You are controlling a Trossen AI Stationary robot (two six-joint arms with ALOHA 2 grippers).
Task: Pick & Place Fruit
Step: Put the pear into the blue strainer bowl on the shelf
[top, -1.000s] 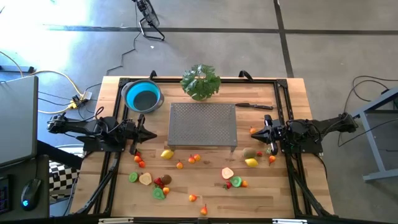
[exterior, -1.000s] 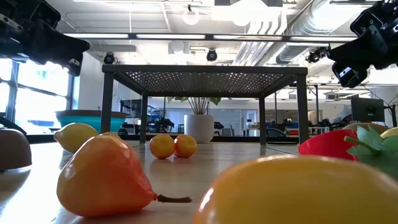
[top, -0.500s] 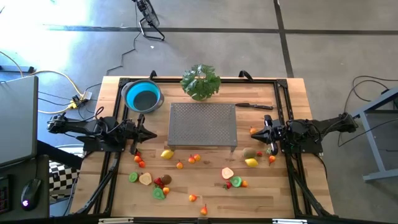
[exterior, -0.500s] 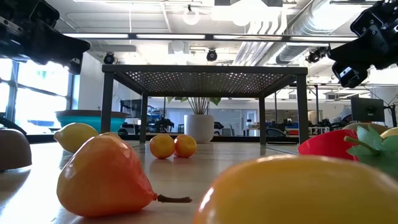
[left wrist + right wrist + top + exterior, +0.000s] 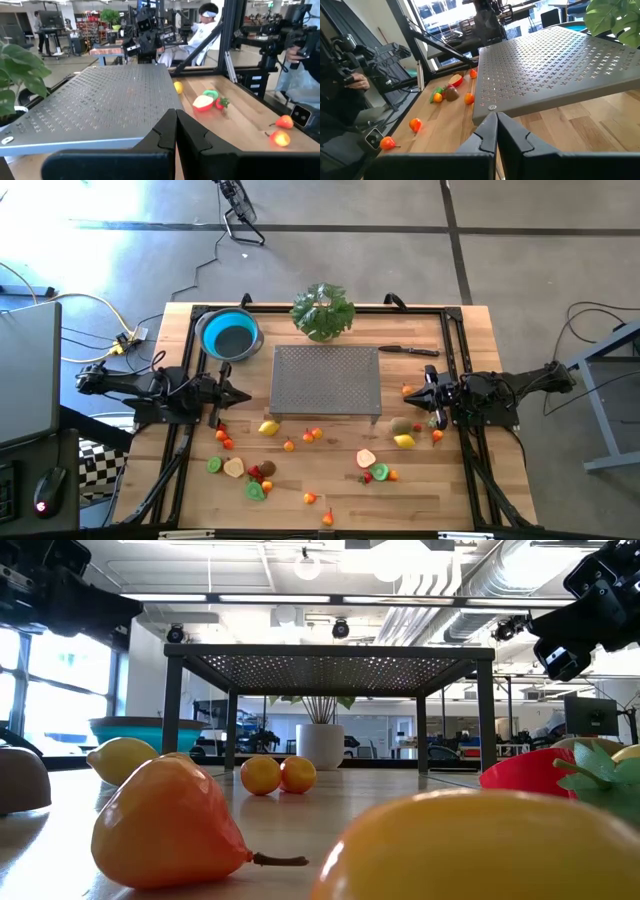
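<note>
Left gripper pinched together and empty at table's left edge, right gripper likewise closed, empty at right edge, fruit scattered on wooden table in front of perforated metal rack, blue bowl at back left

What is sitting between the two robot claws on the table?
From above, the grey perforated rack fills most of the stretch between the left gripper and the right gripper. Both are shut and empty, one off each side of it.
</note>
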